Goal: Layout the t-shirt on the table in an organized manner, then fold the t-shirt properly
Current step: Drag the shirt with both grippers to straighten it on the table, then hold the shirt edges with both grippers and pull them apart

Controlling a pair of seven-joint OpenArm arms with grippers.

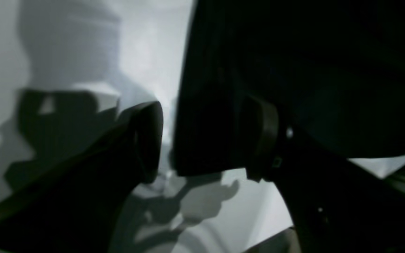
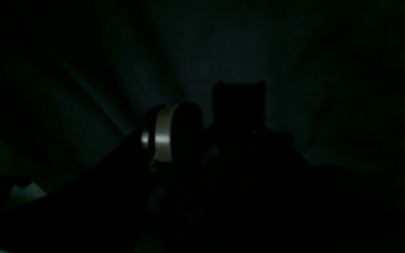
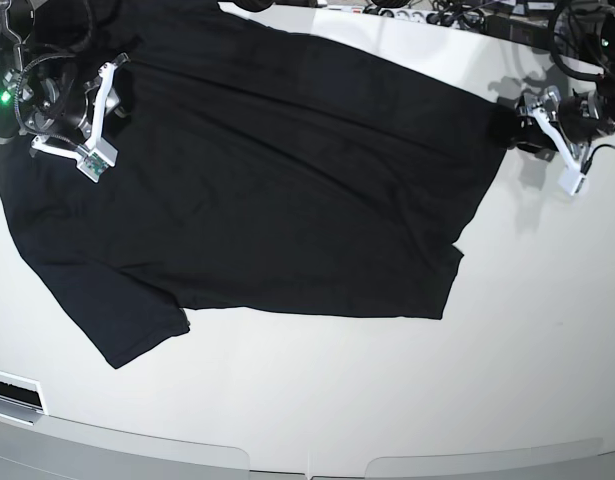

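black t-shirt spread flat, both my grippers at its edges

the t-shirt [image 3: 267, 170] lies spread across the white table [image 3: 387, 400], mostly flat. my left gripper [image 1: 202, 140] sits at the hem edge, fingers parted, cloth between them but not pinched. my right gripper [image 3: 112, 95] rests over the shirt's other end; its view is too dark, so i cannot tell how its fingers stand. the cloth looks light, soft and limp; i judge corners and hems the best holds. no readable print or label.

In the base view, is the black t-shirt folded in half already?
No. The t-shirt lies spread out in one open layer on the table, with a sleeve sticking out at the lower left.
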